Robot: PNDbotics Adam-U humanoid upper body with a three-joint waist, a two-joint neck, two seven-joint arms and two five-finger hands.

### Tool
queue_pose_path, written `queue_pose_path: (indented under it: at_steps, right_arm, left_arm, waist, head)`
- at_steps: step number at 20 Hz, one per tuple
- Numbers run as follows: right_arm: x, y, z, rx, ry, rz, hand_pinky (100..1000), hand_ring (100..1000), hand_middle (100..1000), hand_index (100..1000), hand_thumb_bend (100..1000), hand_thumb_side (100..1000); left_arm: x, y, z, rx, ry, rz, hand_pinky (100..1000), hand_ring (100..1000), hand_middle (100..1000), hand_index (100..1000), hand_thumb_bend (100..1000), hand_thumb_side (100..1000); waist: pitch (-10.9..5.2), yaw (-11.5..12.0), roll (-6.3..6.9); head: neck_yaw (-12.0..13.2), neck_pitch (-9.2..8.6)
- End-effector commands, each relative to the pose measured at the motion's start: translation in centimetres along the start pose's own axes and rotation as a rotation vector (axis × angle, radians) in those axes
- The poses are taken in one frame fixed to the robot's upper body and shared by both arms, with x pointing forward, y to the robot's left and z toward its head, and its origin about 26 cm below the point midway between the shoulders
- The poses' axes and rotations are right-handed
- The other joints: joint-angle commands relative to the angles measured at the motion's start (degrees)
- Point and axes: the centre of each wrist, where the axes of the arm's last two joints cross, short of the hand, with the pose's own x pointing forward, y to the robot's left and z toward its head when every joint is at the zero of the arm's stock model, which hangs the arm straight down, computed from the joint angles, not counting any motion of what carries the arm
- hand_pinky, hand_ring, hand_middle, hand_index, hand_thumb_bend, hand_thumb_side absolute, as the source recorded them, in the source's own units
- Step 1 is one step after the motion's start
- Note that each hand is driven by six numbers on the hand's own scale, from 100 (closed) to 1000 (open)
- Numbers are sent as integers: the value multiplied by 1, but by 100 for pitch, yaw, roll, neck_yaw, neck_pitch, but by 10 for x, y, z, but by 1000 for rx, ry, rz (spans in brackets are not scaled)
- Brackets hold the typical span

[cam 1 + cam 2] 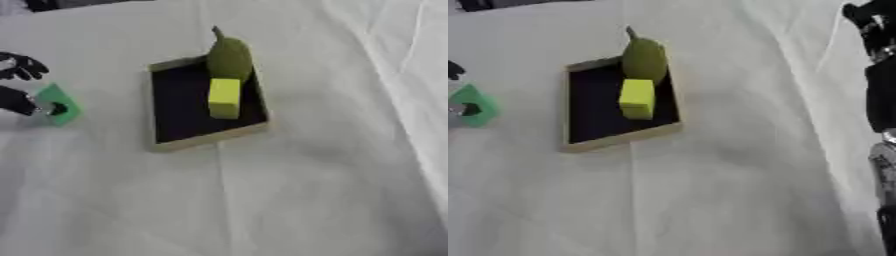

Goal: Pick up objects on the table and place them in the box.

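The green pear (229,57) and yellow block (224,97) already lie in the box (206,141). At far left, the left hand (19,82) is open at the green piece (59,106), the last thing left on the table

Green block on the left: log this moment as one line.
left hand: open at green block, left of box | in box: yellow block, pear | right hand: far right, idle

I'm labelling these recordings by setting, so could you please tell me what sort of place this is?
Probably a lab or demo table: a white cloth covers it, with only a green block and a shallow box holding a yellow block and green pear.
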Motion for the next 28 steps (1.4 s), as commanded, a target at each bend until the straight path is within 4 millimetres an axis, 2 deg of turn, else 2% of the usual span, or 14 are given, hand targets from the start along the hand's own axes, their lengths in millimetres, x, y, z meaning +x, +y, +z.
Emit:
queue_pose_path:
  at_steps: [1,5,8,11,15,21,28]
  right_arm:
    - [6,1,-6,12,-25,10,894,961,586,815,100,639]
    - [6,1,-6,9,-22,9,895,963,585,815,100,641]
    - [6,1,-6,7,-20,11,895,963,585,815,100,641]
    - [6,1,-6,5,-19,12,896,963,585,816,100,641]
    - [6,1,-5,3,-18,14,896,963,586,816,100,640]
    - [6,-1,-4,4,-15,18,896,961,585,816,100,639]
    - [6,-2,-1,3,-12,19,895,959,586,815,100,637]
  left_arm:
    - [-3,12,3,38,28,-40,923,869,778,870,552,354]
    - [-1,10,-2,49,36,-36,914,859,765,793,473,339]
    - [0,8,-3,50,27,-18,912,855,761,770,441,331]
    - [1,7,-4,47,25,-8,905,842,744,713,369,286]
    - [1,8,-2,59,25,-6,899,830,729,665,318,238]
    - [5,19,9,103,2,-13,894,819,718,650,260,204]
    - [24,35,22,134,-74,-30,891,811,709,643,196,161]
  waist:
    - [-59,-8,44]
    - [-23,-28,67]
    - [-16,-40,74]
    - [-20,-44,73]
    - [-36,-34,64]
    - [-90,8,47]
    - [-184,31,15]
  head:
    - [23,-69]
    - [36,-89]
    - [36,-82]
    - [38,-77]
    - [37,-73]
    - [38,-34]
    - [122,16]
